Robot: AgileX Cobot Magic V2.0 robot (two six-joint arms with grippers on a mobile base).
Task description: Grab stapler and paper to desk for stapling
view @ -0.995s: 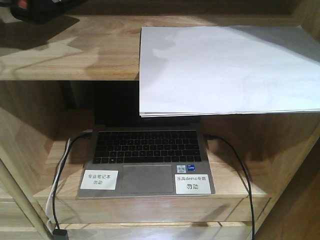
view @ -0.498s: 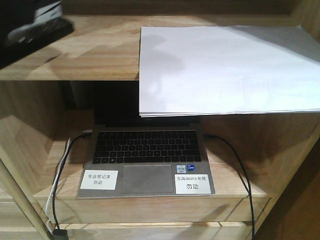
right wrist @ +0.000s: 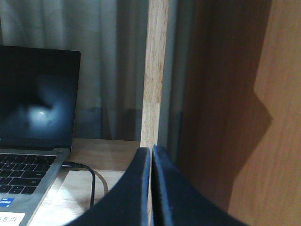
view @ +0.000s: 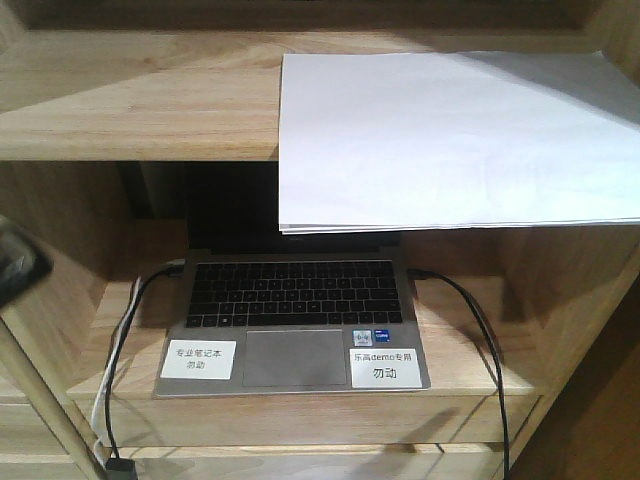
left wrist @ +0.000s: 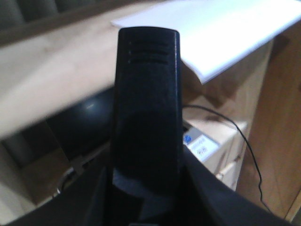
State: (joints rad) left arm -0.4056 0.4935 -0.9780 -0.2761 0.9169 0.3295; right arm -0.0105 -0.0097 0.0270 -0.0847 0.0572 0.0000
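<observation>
Shelf unit (view: 140, 100) | paper (view: 450, 140): upper shelf, right end, overhanging front edge | left gripper (left wrist: 143, 188) clenched on stapler (left wrist: 146, 103) | right gripper (right wrist: 151, 165) closed, empty | carry stapler level, firm grip; desk not in view

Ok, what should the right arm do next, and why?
Probably raise the right gripper and open it toward the overhanging front edge of the paper. It lies on the upper shelf, jutting out above the laptop, so that edge looks graspable. The right gripper is shut and empty down at laptop level, and the left gripper appears to hold the stapler.
</observation>
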